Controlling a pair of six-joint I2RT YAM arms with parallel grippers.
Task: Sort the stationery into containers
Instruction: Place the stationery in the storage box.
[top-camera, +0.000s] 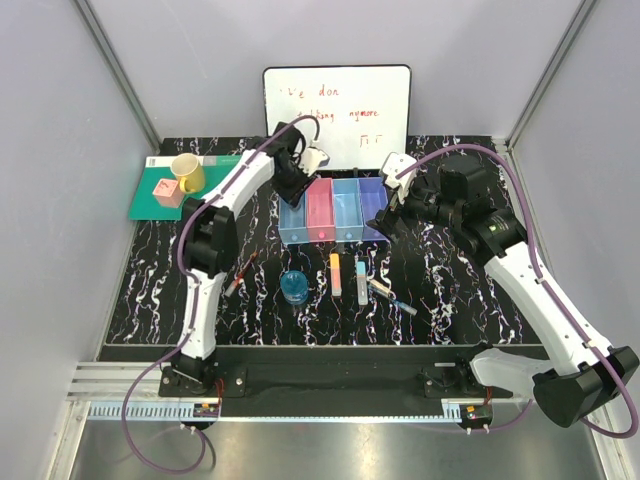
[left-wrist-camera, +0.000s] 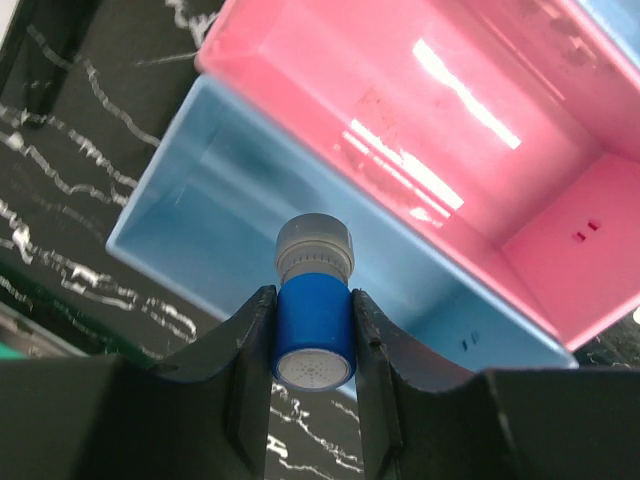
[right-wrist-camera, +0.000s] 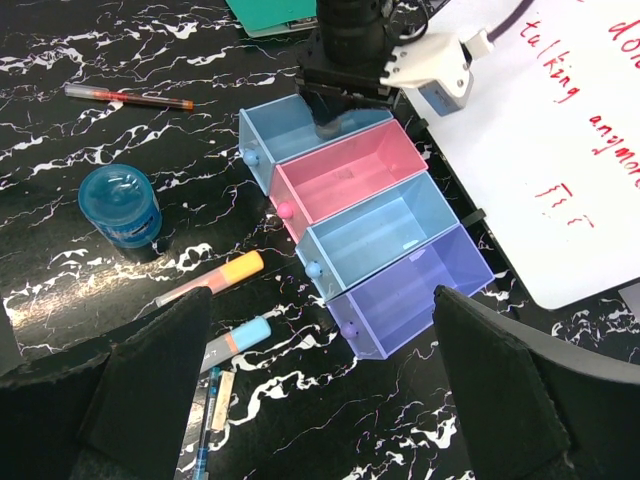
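The four joined bins, blue (top-camera: 293, 212), pink (top-camera: 320, 208), blue (top-camera: 346, 208) and purple (top-camera: 372, 205), stand at mid-table. My left gripper (left-wrist-camera: 313, 300) is shut on a short blue cylinder with a grey cap (left-wrist-camera: 314, 320), held just above the leftmost blue bin (left-wrist-camera: 230, 230). My right gripper (right-wrist-camera: 318, 310) is open wide and empty, above the table beside the purple bin (right-wrist-camera: 420, 285). On the table lie a dark-red pen (top-camera: 240, 273), a round blue jar (top-camera: 294, 287), an orange marker (top-camera: 335, 273), a light-blue marker (top-camera: 361, 279) and small white and blue pens (top-camera: 390, 295).
A yellow cup (top-camera: 187, 172) and a pink cube (top-camera: 165, 190) sit on a green mat (top-camera: 148, 203) at the back left. A whiteboard (top-camera: 340, 105) leans against the back wall just behind the bins. Grey walls close in both sides.
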